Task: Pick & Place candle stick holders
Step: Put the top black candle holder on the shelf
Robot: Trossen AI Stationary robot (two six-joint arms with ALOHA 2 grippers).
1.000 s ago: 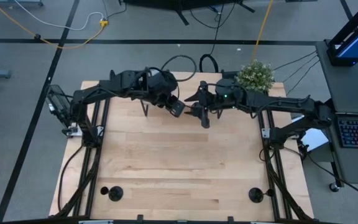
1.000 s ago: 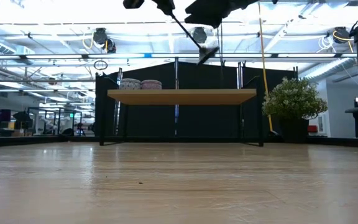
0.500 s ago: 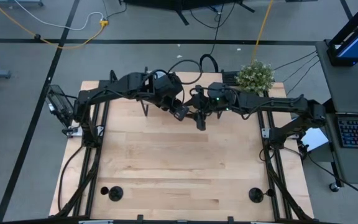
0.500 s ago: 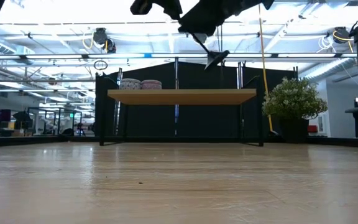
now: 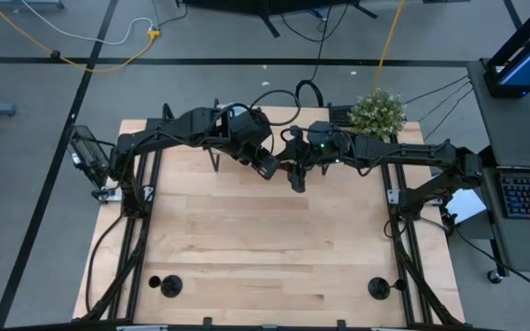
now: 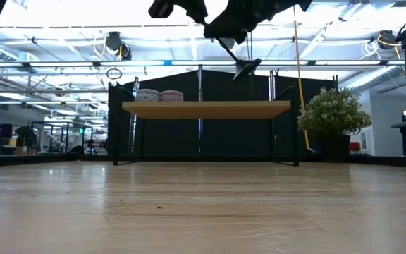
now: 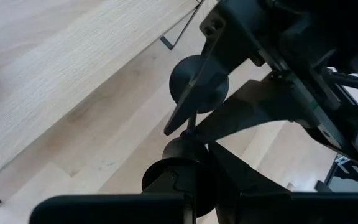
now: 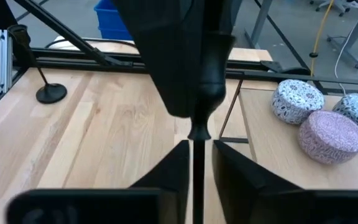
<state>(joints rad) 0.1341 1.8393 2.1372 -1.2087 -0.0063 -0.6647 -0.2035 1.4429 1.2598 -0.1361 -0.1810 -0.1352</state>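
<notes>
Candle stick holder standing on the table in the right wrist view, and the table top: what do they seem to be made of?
The candle stick holder looks like metal with a matte black coating: thin stem, flat disc, no shine. Painted plastic is also possible. The table top looks like pale wood joined in strips, with visible grain and a smooth finish.

Both grippers meeting above table rear centre, two candle stick holders at front corners

both arms are raised and met mid-air over the far table; left gripper and right gripper are held nearly touching.
</notes>
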